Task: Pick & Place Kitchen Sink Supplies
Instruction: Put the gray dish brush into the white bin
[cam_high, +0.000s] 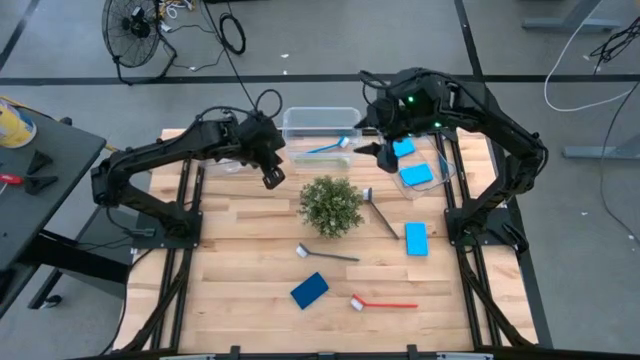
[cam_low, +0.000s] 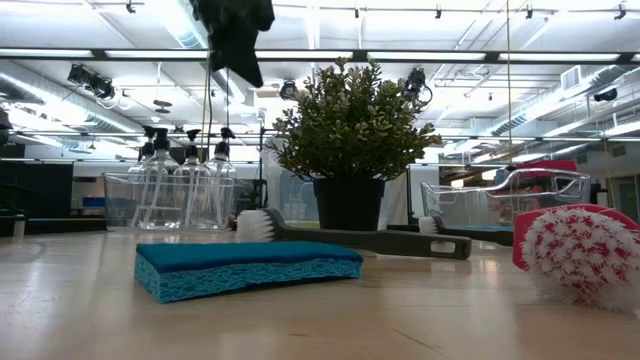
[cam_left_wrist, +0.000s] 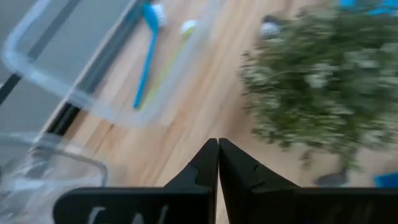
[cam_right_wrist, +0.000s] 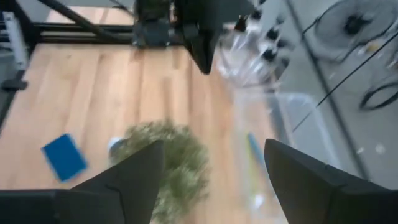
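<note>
Your left gripper (cam_high: 273, 178) is pinched shut and empty, your right gripper (cam_high: 368, 148) wide and empty, so reaching for the near blue sponge (cam_high: 309, 290) may brush the plant (cam_high: 331, 205).

Wooden table (cam_high: 240, 300): plant (cam_high: 331, 205), clear bins (cam_high: 320, 122), blue sponges (cam_high: 310, 290), grey brushes (cam_high: 328, 254), red brush (cam_high: 383, 303).

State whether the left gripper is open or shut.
Shut. In its own wrist view the left gripper has its jaws pressed together with nothing between them, above bare table.
</note>
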